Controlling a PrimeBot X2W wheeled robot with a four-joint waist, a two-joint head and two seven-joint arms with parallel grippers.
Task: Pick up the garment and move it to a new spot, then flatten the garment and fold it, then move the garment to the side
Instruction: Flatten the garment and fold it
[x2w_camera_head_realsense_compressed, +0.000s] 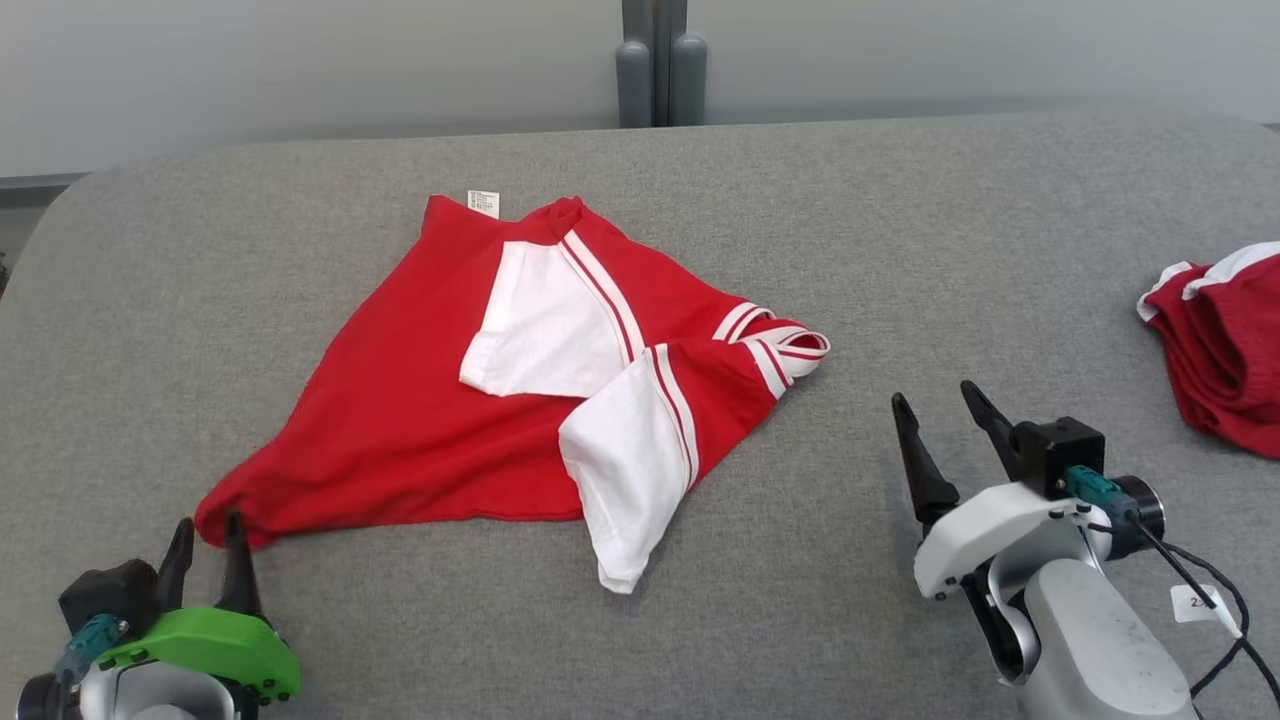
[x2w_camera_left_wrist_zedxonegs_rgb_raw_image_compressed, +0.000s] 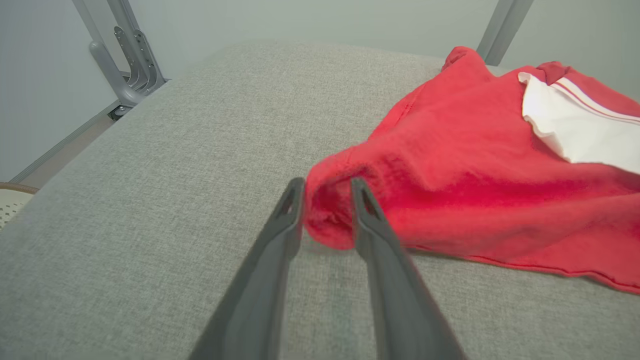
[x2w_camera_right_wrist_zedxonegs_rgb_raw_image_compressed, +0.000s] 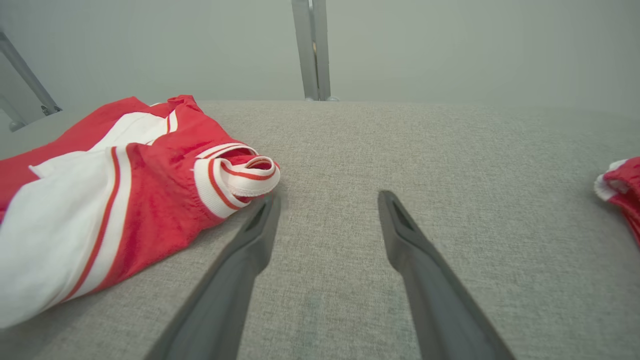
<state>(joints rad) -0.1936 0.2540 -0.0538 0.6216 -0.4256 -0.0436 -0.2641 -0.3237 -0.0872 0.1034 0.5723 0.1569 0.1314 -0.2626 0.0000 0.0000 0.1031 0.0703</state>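
The red-and-white garment (x2w_camera_head_realsense_compressed: 420, 430) lies spread mid-surface (x2w_camera_head_realsense_compressed: 900, 200); the left tool (x2w_camera_head_realsense_compressed: 210, 522) straddles its near corner, gripping or not I cannot tell; the right tool (x2w_camera_head_realsense_compressed: 934, 392) gapes wide, empty, beside the striped trim (x2w_camera_right_wrist_zedxonegs_rgb_raw_image_compressed: 240, 175).

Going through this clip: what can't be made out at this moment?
Left wrist view: whether the left gripper grips the corner of the garment bunched between its fingers; blur hides contact.
Head view: the print on the label, too small.
Head view: the second red garment, cut off by the right edge.
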